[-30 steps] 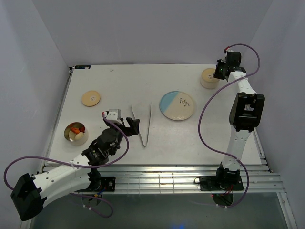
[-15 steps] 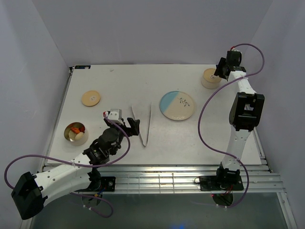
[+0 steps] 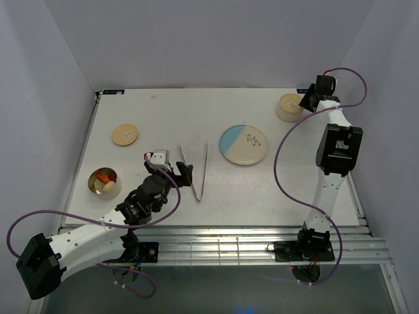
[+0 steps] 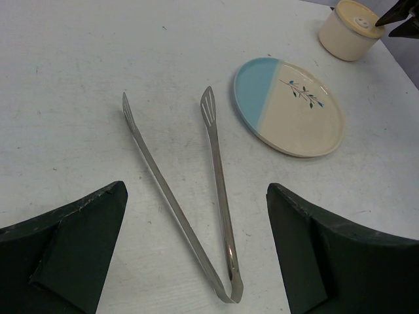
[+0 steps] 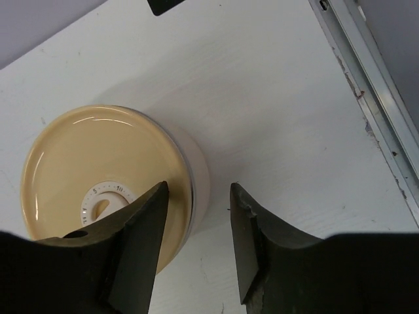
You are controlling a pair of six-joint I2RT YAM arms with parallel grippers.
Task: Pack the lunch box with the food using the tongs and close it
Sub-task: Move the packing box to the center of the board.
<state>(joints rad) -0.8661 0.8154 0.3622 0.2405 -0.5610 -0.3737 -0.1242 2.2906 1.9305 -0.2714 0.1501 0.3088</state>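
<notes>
One plate (image 4: 288, 108) near tongs (image 4: 217, 171), seemingly apart.

A white counter (image 3: 294, 190) is seen, on which silver tongs (image 3: 203, 167) are laid beside a blue-and-cream plate (image 3: 243, 144). A lidded cream container (image 3: 287, 106), a loose round lid (image 3: 125, 135) and an open container (image 3: 112, 190) of food (image 3: 103, 178) are set well apart.

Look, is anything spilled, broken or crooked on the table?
Nothing stands out. The tongs lie flat in a V, the plate is whole and bare, and the food sits inside its round tin at the left edge. One lid lies loose farther back, but nothing has spilled.
</notes>
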